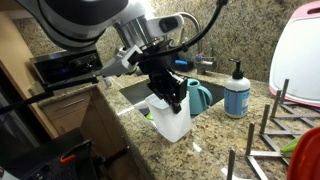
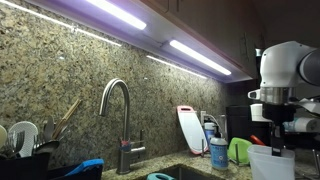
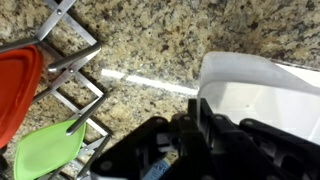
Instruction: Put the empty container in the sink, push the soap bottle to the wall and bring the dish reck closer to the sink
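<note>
The fingers (image 1: 176,96) are pinched narrow on the rim of the empty container (image 1: 172,122), which stands upright, long axis vertical, at the counter (image 1: 215,140) edge just beside the sink (image 1: 135,92), directly below them.

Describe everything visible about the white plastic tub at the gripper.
The empty container is a tall, square, slightly tapered tub of translucent white plastic, open-topped and upright. It is near the front edge of the granite counter, beside the sink, with a teal jug just behind. The gripper is shut on its rim. Whether its base touches the counter is unclear.
</note>
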Robot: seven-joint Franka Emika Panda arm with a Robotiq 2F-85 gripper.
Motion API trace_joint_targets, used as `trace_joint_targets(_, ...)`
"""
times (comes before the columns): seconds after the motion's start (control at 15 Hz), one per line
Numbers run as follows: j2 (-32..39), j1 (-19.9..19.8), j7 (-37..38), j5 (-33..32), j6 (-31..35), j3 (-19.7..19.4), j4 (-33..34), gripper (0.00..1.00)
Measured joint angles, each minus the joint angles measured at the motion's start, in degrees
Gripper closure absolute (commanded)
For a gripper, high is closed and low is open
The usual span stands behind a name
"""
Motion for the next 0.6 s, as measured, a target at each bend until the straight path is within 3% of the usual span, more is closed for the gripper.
trace_joint_targets(0.6, -0.7, 1.2, -1.5, 2.9, 0.2, 1.3, -0.2, 0.99)
